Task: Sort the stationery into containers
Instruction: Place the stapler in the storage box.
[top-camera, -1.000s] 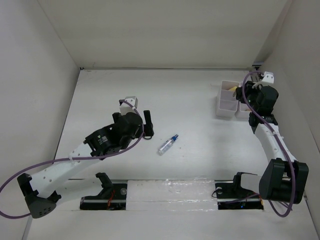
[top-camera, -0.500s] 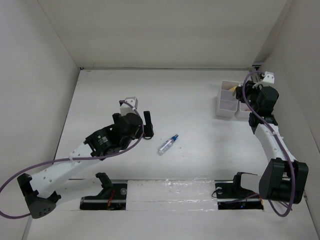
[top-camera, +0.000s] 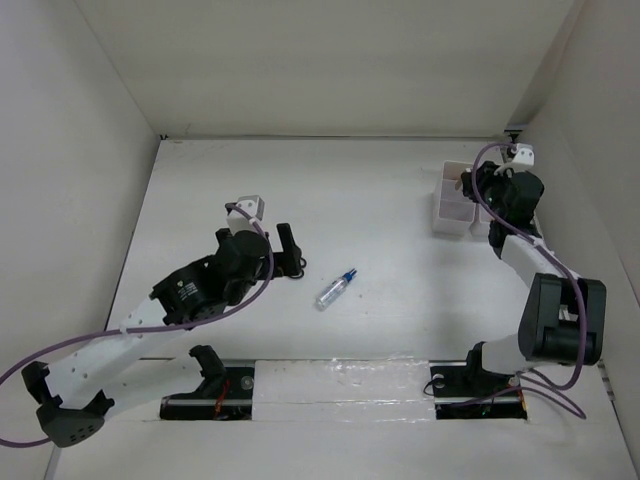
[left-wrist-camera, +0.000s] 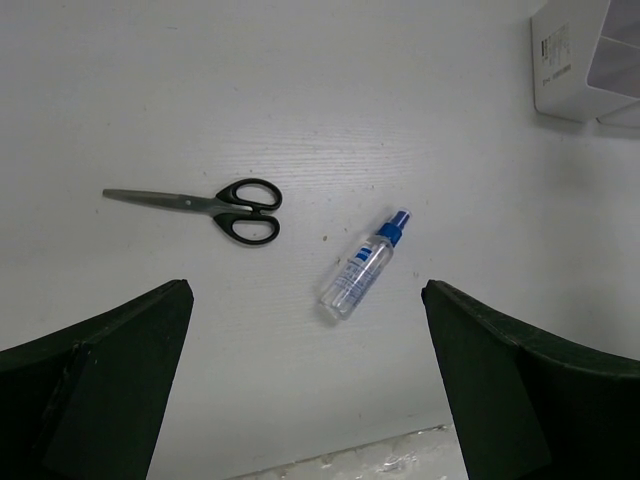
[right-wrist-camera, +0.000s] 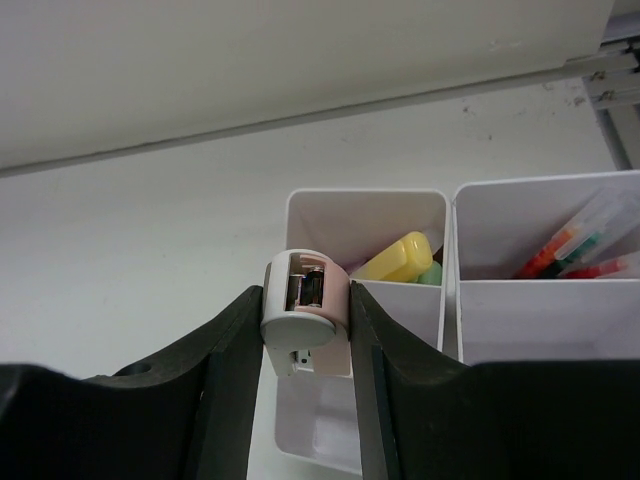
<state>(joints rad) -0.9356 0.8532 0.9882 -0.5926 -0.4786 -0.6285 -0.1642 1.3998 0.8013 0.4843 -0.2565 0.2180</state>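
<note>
**Top view.** The left hand (top-camera: 290, 252) is hovering over the middle of the counter (top-camera: 400, 250), its fingers spread wide with nothing between them — released. The clear blue-capped bottle (top-camera: 336, 289) is lying on its side at 4 o'clock from that hand, near it but apart. The left bin (top-camera: 452, 205) is standing toward the counter's 2 o'clock corner.

**Left wrist view.** The black-handled scissors (left-wrist-camera: 215, 207) are lying flat and closed at 10 o'clock from the bottle, blades pointing toward 9 o'clock.

**Right wrist view.** The right hand (right-wrist-camera: 306, 308) is clenching a small white-and-pink item (right-wrist-camera: 305, 295) between both fingers, holding it at the left side of the left bin — whether it is above a compartment cannot be told. A yellow highlighter (right-wrist-camera: 400, 257) is leaning in that bin's far compartment, with a green one (right-wrist-camera: 432, 272) just beside it. Red and green pens (right-wrist-camera: 575, 255) are leaning in the right bin (right-wrist-camera: 520, 230), which is standing just beside the left bin at 3 o'clock.
</note>
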